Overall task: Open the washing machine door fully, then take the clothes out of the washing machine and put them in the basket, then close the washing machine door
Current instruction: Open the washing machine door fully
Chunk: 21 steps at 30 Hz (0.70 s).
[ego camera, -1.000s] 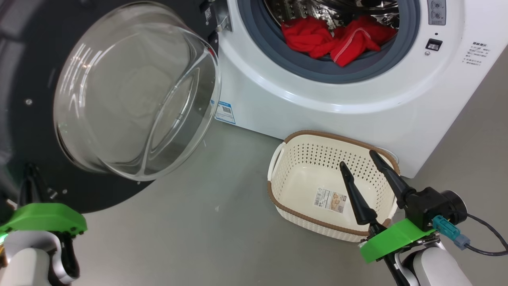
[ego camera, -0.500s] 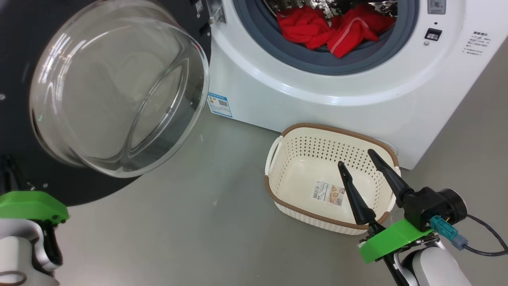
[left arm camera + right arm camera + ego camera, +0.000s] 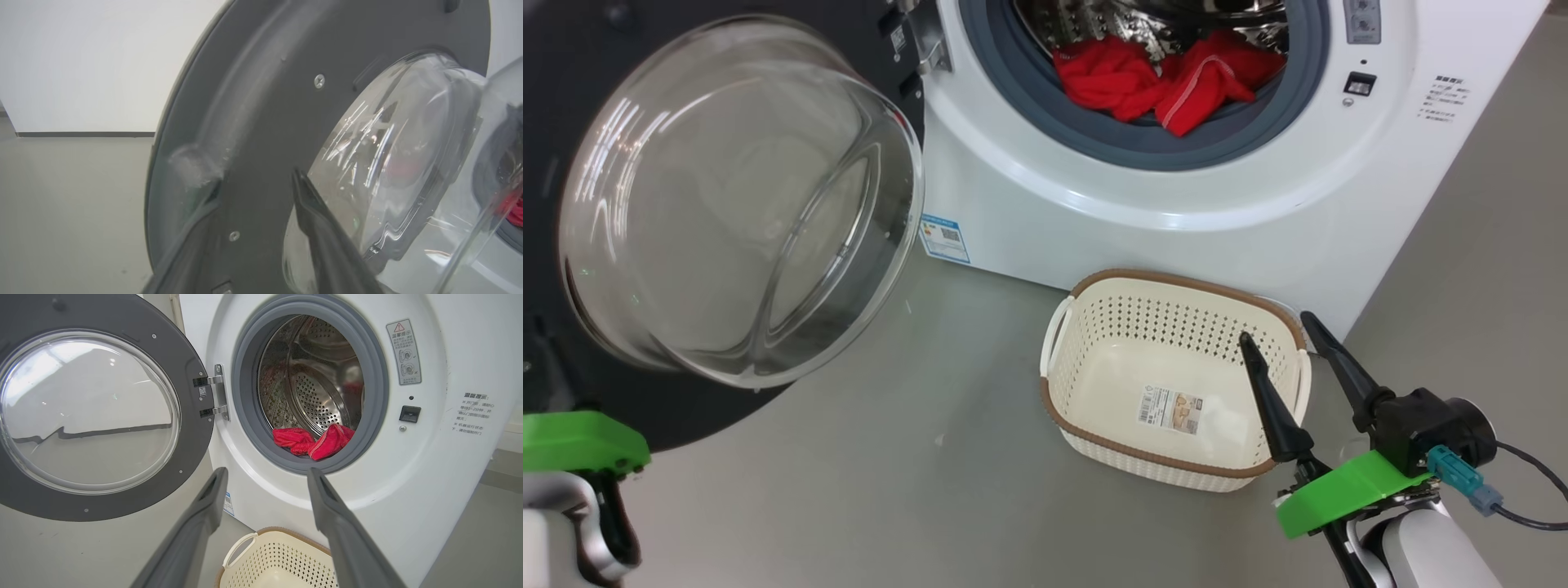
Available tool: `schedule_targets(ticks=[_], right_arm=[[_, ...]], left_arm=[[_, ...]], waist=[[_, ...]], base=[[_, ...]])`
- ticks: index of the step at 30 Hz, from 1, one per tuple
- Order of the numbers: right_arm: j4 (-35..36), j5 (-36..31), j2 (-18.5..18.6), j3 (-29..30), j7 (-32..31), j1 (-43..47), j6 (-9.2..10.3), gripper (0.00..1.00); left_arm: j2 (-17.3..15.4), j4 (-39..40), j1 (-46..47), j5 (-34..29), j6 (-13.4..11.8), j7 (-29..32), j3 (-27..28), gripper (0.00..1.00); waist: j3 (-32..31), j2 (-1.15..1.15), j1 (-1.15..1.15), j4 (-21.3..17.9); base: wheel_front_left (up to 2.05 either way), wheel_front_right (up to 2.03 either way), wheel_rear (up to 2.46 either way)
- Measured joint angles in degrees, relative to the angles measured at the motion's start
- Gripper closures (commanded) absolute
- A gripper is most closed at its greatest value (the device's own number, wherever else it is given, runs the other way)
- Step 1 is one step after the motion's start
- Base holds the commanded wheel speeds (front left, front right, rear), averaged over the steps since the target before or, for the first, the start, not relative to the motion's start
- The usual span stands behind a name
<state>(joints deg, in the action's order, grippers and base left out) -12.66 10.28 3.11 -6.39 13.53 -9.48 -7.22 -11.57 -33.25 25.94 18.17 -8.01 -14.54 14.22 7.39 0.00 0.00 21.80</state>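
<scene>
My left gripper [image 3: 256,179] is hard to read. In the left wrist view one finger [image 3: 318,232] shows sharp against the matte dark grey inner face of the washing machine door [image 3: 735,204]. The other is a blur behind the door's translucent edge, low in the frame. The jaws stand parted astride that edge, and I cannot tell whether either finger touches it. In the head view the gripper's green mount sits at lower left, its fingers hard to pick out against the glossy black rim, which the frame's left and top edges cut off.

My right gripper [image 3: 1275,327], at lower right, is spread wide and holds nothing. Its tapered black fingers cross the right end of the basket [image 3: 1176,280].

The door's window is a bulging clear glass bowl streaked with reflections. The clothes [image 3: 1160,77], crumpled soft red fabric with a white stitched band, lie at top centre on the lower lip of the grey-blue rubber gasket [image 3: 1143,147]. Behind them is the perforated steel drum [image 3: 322,388], its upper part cut off in the head view. The basket is cream plastic with punched sides, a brown woven-look rim and a label sticker [image 3: 1172,410]. It sits on the grey floor [image 3: 931,457] just before the smooth white washing machine [image 3: 1176,220].
</scene>
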Motion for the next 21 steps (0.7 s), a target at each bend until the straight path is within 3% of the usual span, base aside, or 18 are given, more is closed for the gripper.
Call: schedule_targets(ticks=[9,13,21], right_arm=[[-1.23,0.73,-0.05,2.55,0.63,0.01,0.0,0.0],[-1.83,0.73,-0.12,4.79,0.69,0.01,0.0,0.0],[-1.74,-1.77,-0.2,9.69,0.81,0.01,0.0,0.0]], left_arm=[[4.53,16.95,-6.61,-2.86,1.0,-0.01,0.24,0.0],[7.09,25.28,-9.63,-3.69,1.08,0.0,-2.78,0.0],[8.61,32.71,-12.89,-0.31,6.64,3.16,-10.84,0.0]], waist=[[-1.76,0.0,0.0,-1.9],[-2.66,0.0,0.0,-3.44],[-3.34,0.0,0.0,-7.0]], base=[[0.0,0.0,0.0],[0.0,0.0,0.0],[0.0,0.0,0.0]])
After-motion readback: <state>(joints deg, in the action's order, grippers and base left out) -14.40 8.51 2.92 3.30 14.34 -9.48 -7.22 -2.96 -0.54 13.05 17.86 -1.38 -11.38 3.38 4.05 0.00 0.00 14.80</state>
